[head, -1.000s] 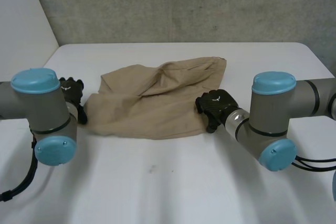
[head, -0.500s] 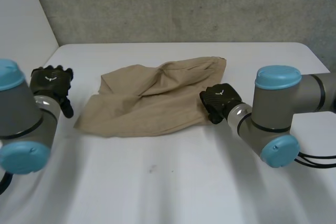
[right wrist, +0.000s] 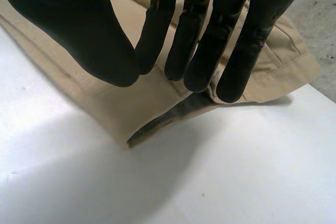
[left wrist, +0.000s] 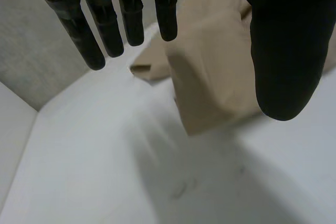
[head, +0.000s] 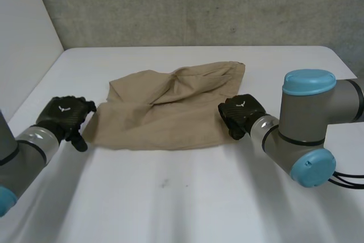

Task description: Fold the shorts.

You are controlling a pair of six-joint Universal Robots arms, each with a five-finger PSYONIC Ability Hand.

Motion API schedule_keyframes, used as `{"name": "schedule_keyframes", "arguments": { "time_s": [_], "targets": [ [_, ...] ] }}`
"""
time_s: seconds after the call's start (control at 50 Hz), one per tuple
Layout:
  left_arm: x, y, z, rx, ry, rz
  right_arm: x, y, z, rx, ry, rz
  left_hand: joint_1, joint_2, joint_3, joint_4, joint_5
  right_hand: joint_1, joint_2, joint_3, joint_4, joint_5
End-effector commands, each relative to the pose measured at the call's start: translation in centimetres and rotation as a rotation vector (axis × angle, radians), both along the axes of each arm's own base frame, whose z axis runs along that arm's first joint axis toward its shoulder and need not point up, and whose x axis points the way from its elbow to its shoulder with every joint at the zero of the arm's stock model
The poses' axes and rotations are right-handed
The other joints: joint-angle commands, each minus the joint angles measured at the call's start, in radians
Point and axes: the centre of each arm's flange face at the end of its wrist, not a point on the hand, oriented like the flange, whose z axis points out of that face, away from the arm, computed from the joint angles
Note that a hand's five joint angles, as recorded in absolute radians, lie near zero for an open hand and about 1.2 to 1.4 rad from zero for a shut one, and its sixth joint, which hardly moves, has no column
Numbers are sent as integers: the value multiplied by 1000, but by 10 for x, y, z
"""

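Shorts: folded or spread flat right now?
Loosely folded, not neat: the shorts lie on the table with a rumpled upper layer doubled diagonally over the lower one.

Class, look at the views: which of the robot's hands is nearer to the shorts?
Right. The right hand is over the shorts' edge, fingertips above the cloth; the left hand hangs just beside their opposite corner, over the table.
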Motion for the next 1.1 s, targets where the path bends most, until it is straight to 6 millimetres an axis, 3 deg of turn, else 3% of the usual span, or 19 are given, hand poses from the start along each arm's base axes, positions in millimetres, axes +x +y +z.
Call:
{"name": "schedule_keyframes", "arguments": {
  "time_s": [0.02,0.34,0.54,0.64,0.66,0.74,0.82,0.88,0.92,1.1],
  "targets": [
    [-1,-8,-24,36,-100,-38,1,3,-2,6,3,8,77,71,72,72,67,342,143,148,154,154],
    [-10,-40,-40,-35,-133,-58,-1,6,-7,22,15,6,230,224,224,225,219,195,-4,2,7,7],
    [-12,-45,-49,-19,-137,-65,-4,4,-7,23,14,-6,251,244,245,245,240,195,-4,2,7,7],
    [-15,-45,-49,-23,-135,-72,-4,3,-7,22,13,-9,784,777,778,778,773,195,-4,2,7,7],
    [-16,-45,-48,-25,-133,-76,-5,3,-8,23,13,-9,997,991,991,992,986,195,-4,2,7,7],
    [-17,-46,-46,-33,-134,-79,-5,3,-5,19,9,-17,1028,1022,1023,1023,1018,154,-44,-39,-33,-34],
    [-21,-43,-44,-27,-132,-91,-7,5,3,13,5,-22,1028,1022,1023,1023,1018,-162,-361,-356,-350,-351],
    [-24,-38,-38,-25,-123,-96,-11,11,15,8,-2,-40,1028,1022,1023,1023,1018,-354,-552,-547,-541,-542],
    [-24,-33,-20,-41,-114,-96,-14,15,20,25,-26,-61,1028,1022,1023,1023,1018,-409,-608,-603,-597,-598],
    [-23,-24,10,-20,5,-54,-16,24,11,86,-52,-65,1028,1022,1023,1023,1018,-392,-591,-586,-580,-580]
  ]
}}
